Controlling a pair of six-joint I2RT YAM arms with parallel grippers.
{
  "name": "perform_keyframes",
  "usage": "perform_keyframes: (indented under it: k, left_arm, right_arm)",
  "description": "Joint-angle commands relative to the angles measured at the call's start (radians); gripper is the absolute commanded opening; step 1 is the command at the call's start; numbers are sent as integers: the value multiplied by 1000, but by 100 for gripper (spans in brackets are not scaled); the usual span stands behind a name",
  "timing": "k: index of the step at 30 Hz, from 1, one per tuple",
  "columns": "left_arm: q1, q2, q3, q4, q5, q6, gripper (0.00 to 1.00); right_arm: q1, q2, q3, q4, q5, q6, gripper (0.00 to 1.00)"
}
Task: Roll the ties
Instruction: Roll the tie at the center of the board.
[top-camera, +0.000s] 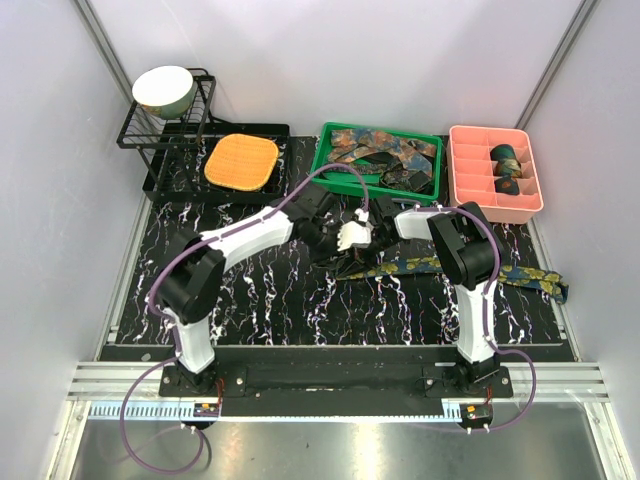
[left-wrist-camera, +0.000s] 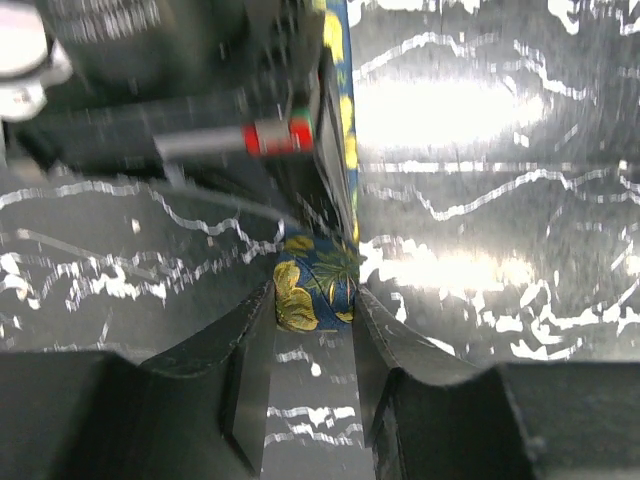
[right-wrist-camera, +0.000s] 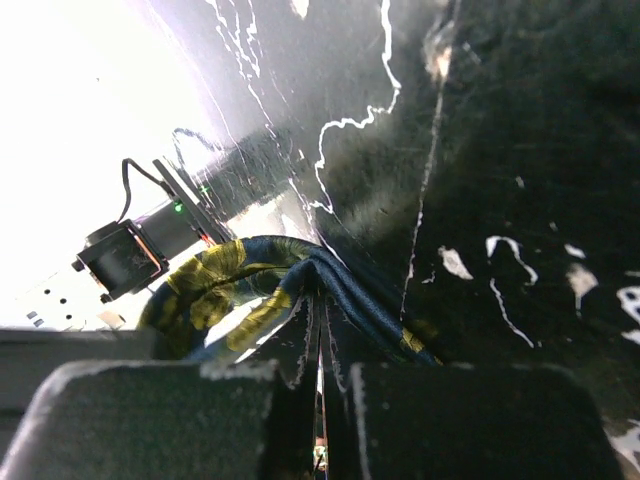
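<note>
Navy fabric printed with gold paisley, the tie (top-camera: 520, 277) lies as 1 long flat strip on the glossy black, white-veined mat (top-camera: 260, 290), running from the centre toward 3 o'clock in the top view. Its centre end is bunched into a small soft lump. The left gripper (left-wrist-camera: 312, 310) is closed on that lump, with a black finger pressing each side. The right gripper (right-wrist-camera: 320, 350) is pinched fully together on a fold of the same tie. Loose ties (top-camera: 385, 150) fill the green bin (top-camera: 330, 165) at 12 o'clock. 2 coiled ties (top-camera: 508, 155) sit in the pink compartment tray (top-camera: 460, 190) at 2 o'clock.
</note>
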Motion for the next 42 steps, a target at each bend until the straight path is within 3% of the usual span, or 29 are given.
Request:
perform_keyframes:
  k: [1,11,17,27,36,42]
  left_arm:
    - [-23,70,87,8,42,-24,37]
    - [-46,126,80,-26,2,24,36]
    - [-46,131,58,-26,-28,33,36]
    - [-46,139,61,-25,-37,28,36]
    - [-61,174,104,-26,-57,1,36]
    - [-64,188,119,-25,-70,-14,37]
  right_arm:
    - [1,54,1,-14,123,-16,0]
    - [-4,-7,11,-19,77,-10,0]
    - [-41,-68,30,-115,45,-71,1]
    - [-95,-162,1,-180,-55,-109,15]
    - [-93,-99,-33,-45,-107,-13,33]
    - [-82,-65,-41,13,-115,15,35]
